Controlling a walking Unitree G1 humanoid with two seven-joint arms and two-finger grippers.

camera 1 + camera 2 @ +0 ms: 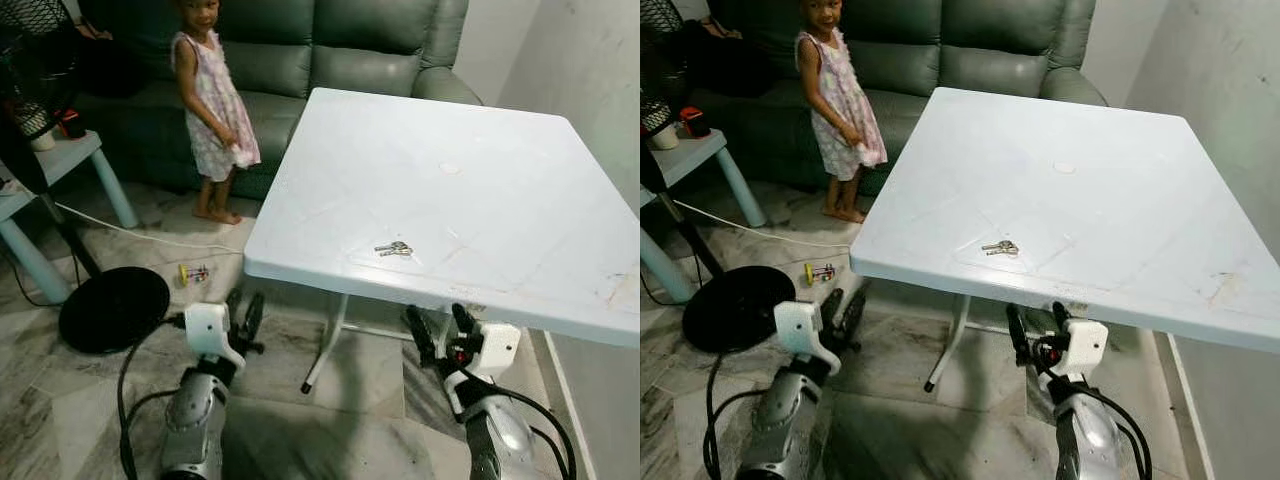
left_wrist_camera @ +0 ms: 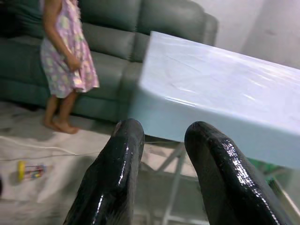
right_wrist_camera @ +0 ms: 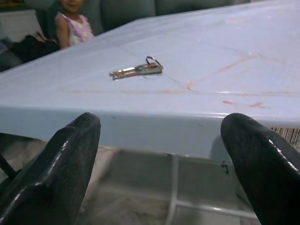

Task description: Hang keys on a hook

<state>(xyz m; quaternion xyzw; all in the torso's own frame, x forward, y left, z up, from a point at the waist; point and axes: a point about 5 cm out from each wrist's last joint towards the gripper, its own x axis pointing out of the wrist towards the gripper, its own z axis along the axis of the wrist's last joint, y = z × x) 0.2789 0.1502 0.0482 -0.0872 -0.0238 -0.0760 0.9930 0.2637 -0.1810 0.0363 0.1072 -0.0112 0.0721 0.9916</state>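
Still pre-grasp: keys [image 1: 394, 248] lie flat near the tabletop [image 1: 500, 170] front edge; your right claw [image 1: 438, 330] is spread, below that edge, left claw [image 1: 244, 312] slightly parted.

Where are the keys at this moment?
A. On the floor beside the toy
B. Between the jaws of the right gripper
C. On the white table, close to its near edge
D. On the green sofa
C: the keys lie flat on the white table, ahead of the open right gripper.

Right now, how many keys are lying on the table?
2, as far as I can tell: both on one ring, the keys lie side by side near the front edge of the white table, ahead of the right gripper. A third could be hidden beneath.
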